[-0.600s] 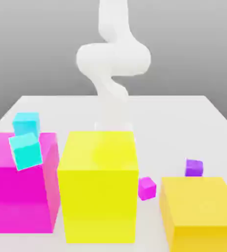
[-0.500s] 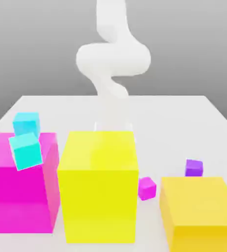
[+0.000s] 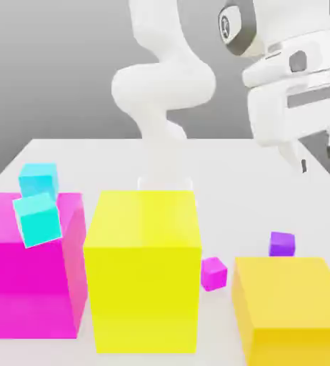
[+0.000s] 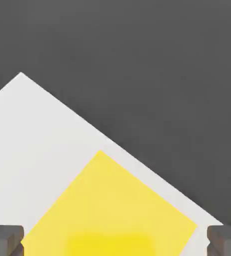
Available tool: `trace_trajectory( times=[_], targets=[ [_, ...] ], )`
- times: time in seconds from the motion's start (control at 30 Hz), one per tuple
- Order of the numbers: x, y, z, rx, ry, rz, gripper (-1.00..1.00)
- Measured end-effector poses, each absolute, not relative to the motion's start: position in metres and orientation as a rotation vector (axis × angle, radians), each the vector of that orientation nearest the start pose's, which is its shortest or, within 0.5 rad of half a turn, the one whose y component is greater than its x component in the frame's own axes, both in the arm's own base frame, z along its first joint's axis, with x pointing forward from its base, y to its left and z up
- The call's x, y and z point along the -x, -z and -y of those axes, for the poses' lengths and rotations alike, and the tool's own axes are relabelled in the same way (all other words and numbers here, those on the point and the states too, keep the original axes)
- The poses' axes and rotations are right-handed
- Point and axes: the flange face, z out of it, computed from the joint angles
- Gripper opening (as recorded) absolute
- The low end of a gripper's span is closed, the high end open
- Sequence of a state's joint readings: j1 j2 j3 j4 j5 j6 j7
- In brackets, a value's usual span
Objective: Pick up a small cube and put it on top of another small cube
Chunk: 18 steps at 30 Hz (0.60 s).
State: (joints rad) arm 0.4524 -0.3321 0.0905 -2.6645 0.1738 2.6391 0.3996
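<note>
1. The purple cube (image 3: 282,244) lies on the table (image 3: 225,168), below the gripper (image 3: 318,159) and offset towards the exterior view's left, just behind the amber block (image 3: 291,293) as that view sees it.
2. The gripper is spread wide and empty, its two fingers well apart, high above the table.
3. The hand view shows a yellow face and a table corner under the hand, so the coming move probably calls for a shift towards the arm's base, then a descent.
4. The tiny magenta cube (image 3: 213,274), a likely base for stacking, lies lower than the hand and farther off to that same side.
5. Both cubes look plain, smooth and sharp-edged; the amber block is broad and flat-topped, the table matt white, the hand's shell pale with dark fingertips.
</note>
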Motion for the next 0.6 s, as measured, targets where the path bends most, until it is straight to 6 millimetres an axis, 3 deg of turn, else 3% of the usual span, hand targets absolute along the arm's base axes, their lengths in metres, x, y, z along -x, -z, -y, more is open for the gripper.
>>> trace_trajectory(
  times=[0.2, 0.43, 0.6],
  targets=[
    [-0.307, -0.289, -0.255, 2.988, 0.184, 0.359, 0.0],
    [-0.225, -0.203, -0.266, 3.026, 0.019, 0.796, 0.0],
    [-0.221, -0.166, -0.266, 3.026, 0.007, 0.836, 0.0]
  ],
)
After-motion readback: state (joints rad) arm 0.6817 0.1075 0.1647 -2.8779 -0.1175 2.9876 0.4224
